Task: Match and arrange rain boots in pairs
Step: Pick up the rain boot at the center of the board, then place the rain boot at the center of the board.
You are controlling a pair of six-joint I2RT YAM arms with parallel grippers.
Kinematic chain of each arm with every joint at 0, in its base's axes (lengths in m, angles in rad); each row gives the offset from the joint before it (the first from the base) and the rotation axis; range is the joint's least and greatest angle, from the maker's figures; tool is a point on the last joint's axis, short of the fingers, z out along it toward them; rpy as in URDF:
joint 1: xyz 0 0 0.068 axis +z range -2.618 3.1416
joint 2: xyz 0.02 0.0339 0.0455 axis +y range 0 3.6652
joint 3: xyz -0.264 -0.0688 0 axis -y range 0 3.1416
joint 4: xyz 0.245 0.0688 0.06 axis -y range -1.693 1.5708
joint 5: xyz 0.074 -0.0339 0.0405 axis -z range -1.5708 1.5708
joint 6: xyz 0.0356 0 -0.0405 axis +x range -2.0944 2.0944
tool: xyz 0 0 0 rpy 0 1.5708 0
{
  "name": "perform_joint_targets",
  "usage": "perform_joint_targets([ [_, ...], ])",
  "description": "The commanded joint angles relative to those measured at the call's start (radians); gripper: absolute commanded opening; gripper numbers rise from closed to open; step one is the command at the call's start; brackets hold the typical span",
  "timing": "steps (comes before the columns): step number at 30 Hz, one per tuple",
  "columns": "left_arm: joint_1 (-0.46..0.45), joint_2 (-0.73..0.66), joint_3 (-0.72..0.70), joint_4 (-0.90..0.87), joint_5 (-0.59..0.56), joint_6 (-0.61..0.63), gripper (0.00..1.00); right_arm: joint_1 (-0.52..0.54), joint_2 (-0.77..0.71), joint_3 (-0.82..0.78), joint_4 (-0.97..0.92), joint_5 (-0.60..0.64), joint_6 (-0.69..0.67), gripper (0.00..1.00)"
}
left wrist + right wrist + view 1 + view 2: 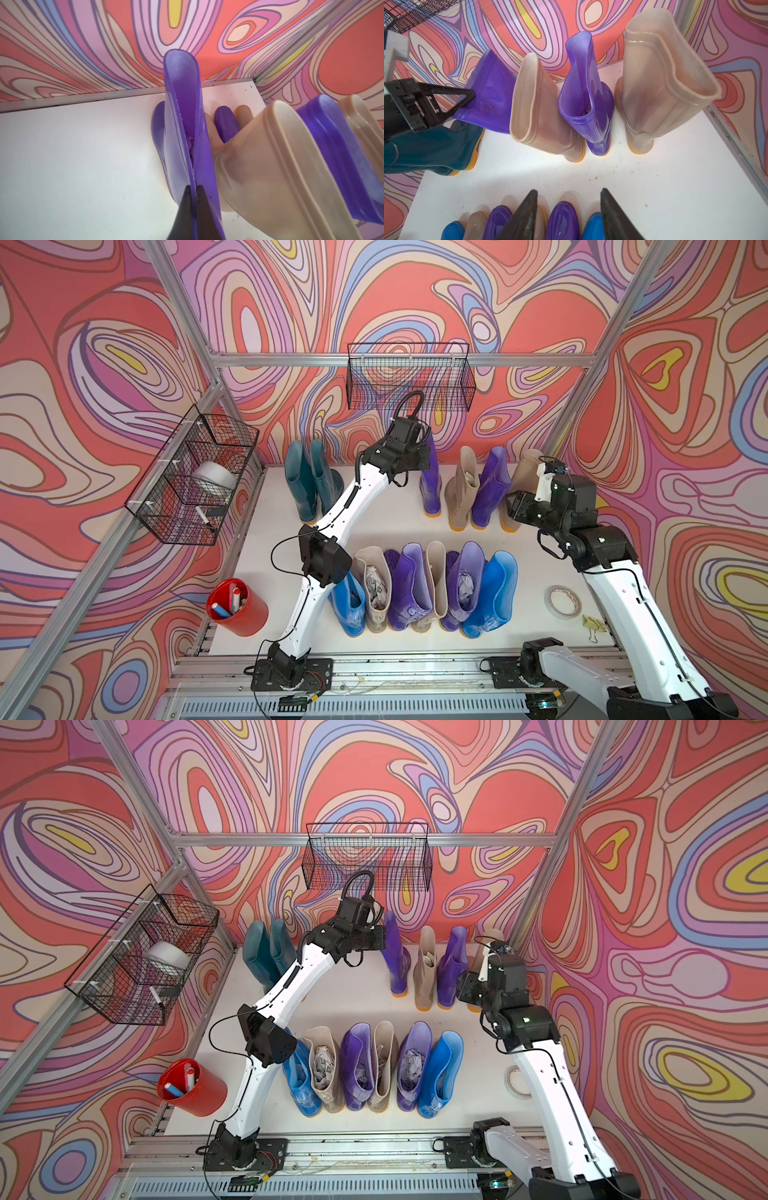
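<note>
Standing upright in the back row on the white bench (382,526), a purple boot (430,485) (180,124) is gripped at the top of its shaft by the left tool (194,187). The tool is closed tightly, with the near wall of the rim pinched between its dark fingers. Its orange sole is seen down at the bench in both top views.

Just beside this boot, on the side away from the left arm, a beige boot (461,493) is set. Next come a second purple boot (490,489) and a far beige boot (521,481), the last partly hidden by the right arm. On the other side, across a clear stretch of bench, a teal pair (307,485) is placed together near the back wall.

The right tool (569,190) is held about half open over the strip between the two rows, and nothing is grasped by it; it is well apart from the gripped boot.

Nearer the robot, a front row (419,589) of six boots is lined up shaft to shaft: blue, beige, purple, beige, purple, blue. Crumpled paper (376,593) is visible inside some of them.

At the bench's edges, a red cup (237,608) of markers and a tape roll (563,601) are seen.
</note>
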Motion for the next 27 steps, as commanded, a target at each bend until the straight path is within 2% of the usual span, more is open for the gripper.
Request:
perform_joint_targets([
  [1, 0.037, -0.032, 0.03, 0.04, -0.019, 0.047, 0.0, -0.004, 0.01, -0.014, 0.026, -0.005, 0.015, 0.51],
  [11, 0.09, -0.091, 0.013, -0.015, -0.082, 0.122, 0.0, -0.003, 0.032, -0.009, 0.036, -0.016, 0.023, 0.5],
  [20, 0.11, -0.25, -0.196, 0.022, -0.175, 0.152, 0.0, -0.004, 0.029, -0.014, 0.036, -0.017, 0.025, 0.5],
  [27, 0.125, -0.306, -0.271, 0.013, -0.216, 0.17, 0.0, -0.005, 0.022, -0.019, 0.031, -0.019, 0.026, 0.5],
])
